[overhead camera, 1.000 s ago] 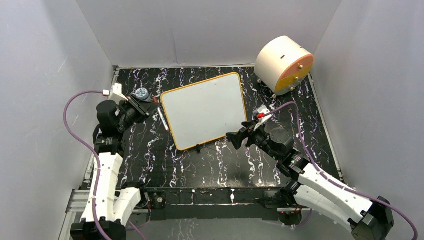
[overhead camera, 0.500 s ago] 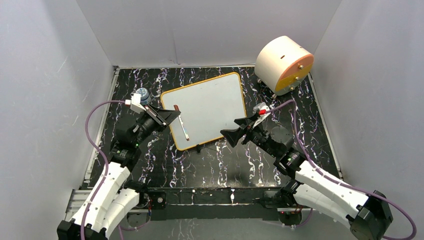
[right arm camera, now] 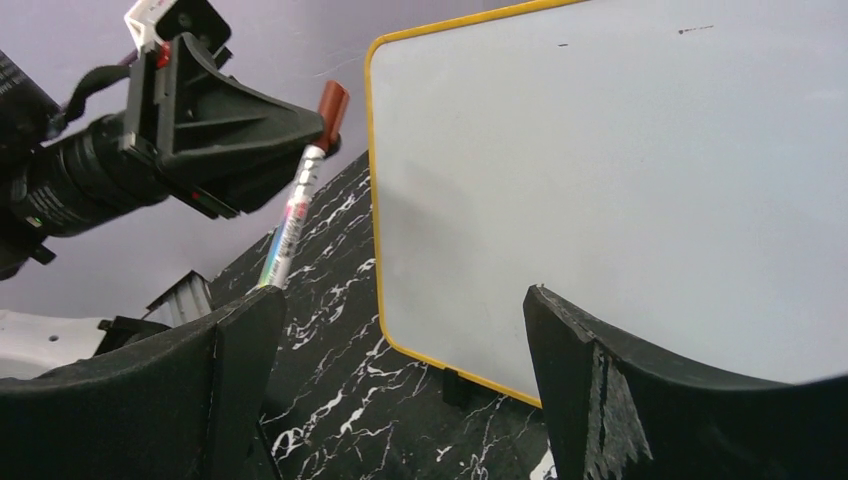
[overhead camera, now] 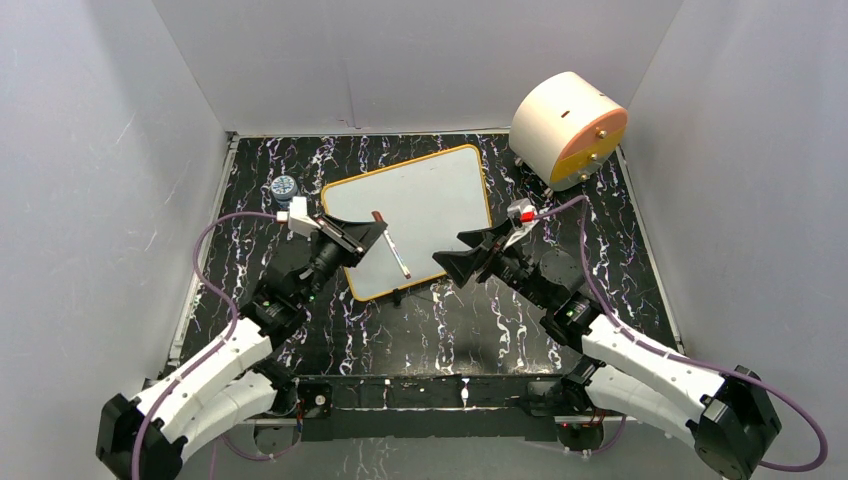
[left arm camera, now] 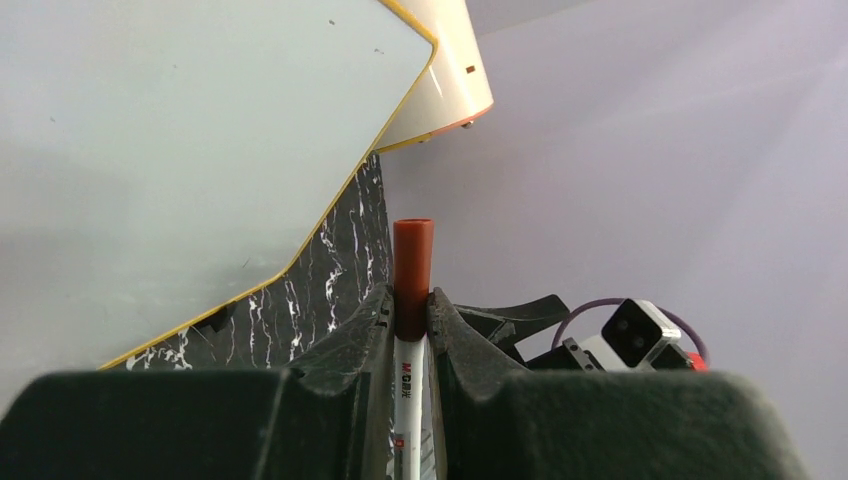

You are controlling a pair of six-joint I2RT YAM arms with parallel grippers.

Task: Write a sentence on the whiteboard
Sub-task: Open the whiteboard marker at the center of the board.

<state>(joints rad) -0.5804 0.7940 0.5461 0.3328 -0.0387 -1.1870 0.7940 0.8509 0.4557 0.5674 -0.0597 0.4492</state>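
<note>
Gripping capped marker point(left arm camera: 413, 250) w/ L end effector point(left arm camera: 411, 305) over whiteboard point(overhead camera: 430, 195); R end effector point(overhead camera: 450, 252) open nearby.

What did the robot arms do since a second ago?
The left gripper carried the marker from beside the whiteboard rightward over the board. The right gripper edged left, open. Whiteboard and drum stayed put; no writing yet.

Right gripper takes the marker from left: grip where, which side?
Probably the marker barrel, below the left gripper, jaws across it from the right gripper's side: that stretch is long and unobstructed, while the cap is short and clamped at its base.
</note>
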